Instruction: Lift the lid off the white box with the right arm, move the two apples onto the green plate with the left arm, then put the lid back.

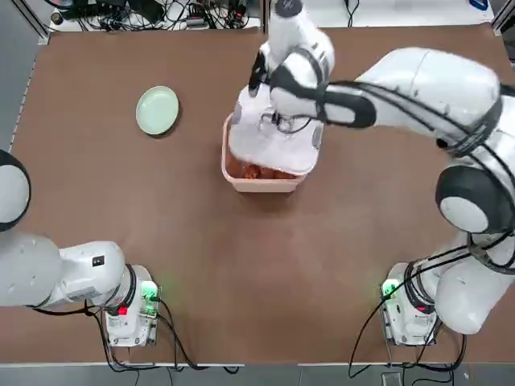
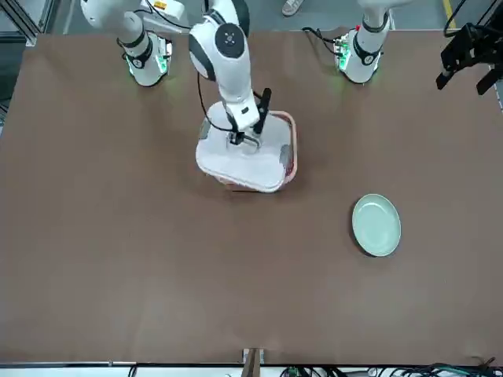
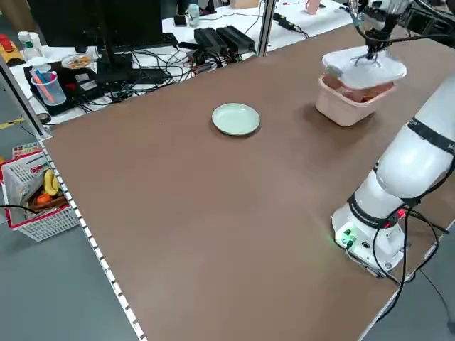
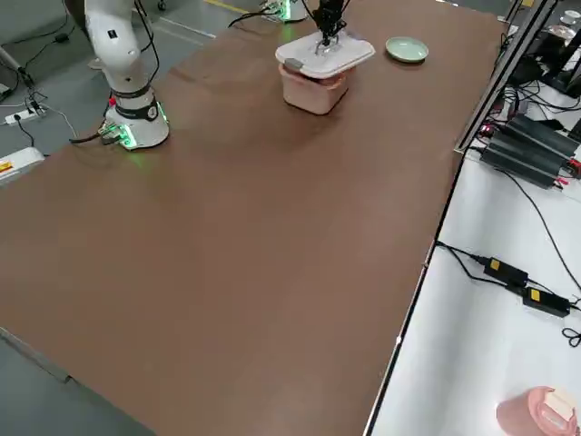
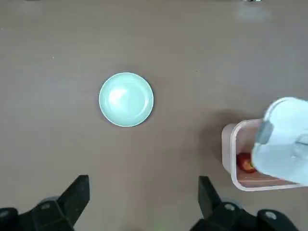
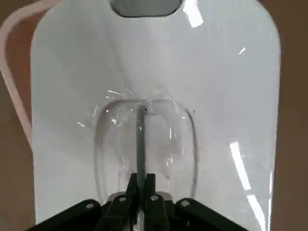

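My right gripper is shut on the flat central handle of the white lid, fingers pinched on it in the right wrist view. The lid hangs a little above the white box, shifted toward the far side, so the box's near part is uncovered. Red apple shows inside the box under the lid's edge; how many apples lie there I cannot tell. The green plate sits bare to the left of the box. My left gripper hovers open high over the table, away from both.
The right arm reaches across the table's right half to the box. The left arm's base stands at the near left corner. Cables and power supplies lie beyond the far edge. Brown tabletop surrounds plate and box.
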You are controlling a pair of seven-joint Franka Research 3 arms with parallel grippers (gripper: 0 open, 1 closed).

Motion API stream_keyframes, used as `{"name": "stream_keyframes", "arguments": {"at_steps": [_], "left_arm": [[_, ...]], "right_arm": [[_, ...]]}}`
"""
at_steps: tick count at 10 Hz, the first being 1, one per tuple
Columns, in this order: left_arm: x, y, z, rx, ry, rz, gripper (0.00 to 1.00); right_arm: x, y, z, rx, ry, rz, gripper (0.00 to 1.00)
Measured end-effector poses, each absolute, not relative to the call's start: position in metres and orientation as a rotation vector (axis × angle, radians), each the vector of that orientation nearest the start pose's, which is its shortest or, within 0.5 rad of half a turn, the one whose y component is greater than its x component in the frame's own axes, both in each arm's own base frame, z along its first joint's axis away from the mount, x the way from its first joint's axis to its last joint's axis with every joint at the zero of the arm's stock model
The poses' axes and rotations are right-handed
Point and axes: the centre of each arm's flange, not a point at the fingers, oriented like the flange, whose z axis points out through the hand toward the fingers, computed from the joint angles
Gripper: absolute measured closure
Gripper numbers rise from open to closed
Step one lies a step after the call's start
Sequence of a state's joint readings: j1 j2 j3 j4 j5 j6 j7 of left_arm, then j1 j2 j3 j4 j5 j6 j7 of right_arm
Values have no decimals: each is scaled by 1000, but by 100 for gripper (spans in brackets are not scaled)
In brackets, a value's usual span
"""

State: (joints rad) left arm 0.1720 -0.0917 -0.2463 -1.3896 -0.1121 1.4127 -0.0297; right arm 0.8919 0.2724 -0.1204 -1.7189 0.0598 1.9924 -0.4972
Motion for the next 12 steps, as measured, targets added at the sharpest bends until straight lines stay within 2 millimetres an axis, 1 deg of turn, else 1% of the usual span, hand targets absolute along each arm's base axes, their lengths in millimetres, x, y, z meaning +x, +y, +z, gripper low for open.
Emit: {"name": "stream_keyframes", "arguments": {"at_steps": [2, 4, 5, 6, 7, 8, 9, 10, 11, 12], "left_arm": [[498, -58, 741, -3228, 108, -173, 0], [498, -60, 740, -3230, 75, -166, 0], [497, -71, 740, -3233, 49, -159, 0], [495, -94, 738, -3235, 31, -146, 0], [489, -126, 735, -3237, 12, -128, 0], [483, -159, 731, -3238, -4, -108, 0], [477, -194, 723, -3243, -12, -88, 1], [472, -235, 711, -3256, -9, -71, 1], [466, -281, 692, -3281, 7, -71, 1], [459, -327, 667, -3314, 41, -108, 1]], "right_arm": [[491, 389, 448, -2520, -1829, 28, 93], [527, 331, 455, -2490, -1838, 56, 93], [544, 299, 455, -2459, -1837, 67, 93], [560, 266, 455, -2435, -1844, 61, 93], [574, 235, 454, -2415, -1856, 52, 93], [584, 209, 454, -2391, -1878, 44, 93], [590, 191, 454, -2359, -1910, 39, 93], [593, 180, 452, -2320, -1944, 40, 93], [592, 175, 450, -2280, -1963, 51, 93], [590, 172, 448, -2241, -1971, 75, 93]]}}
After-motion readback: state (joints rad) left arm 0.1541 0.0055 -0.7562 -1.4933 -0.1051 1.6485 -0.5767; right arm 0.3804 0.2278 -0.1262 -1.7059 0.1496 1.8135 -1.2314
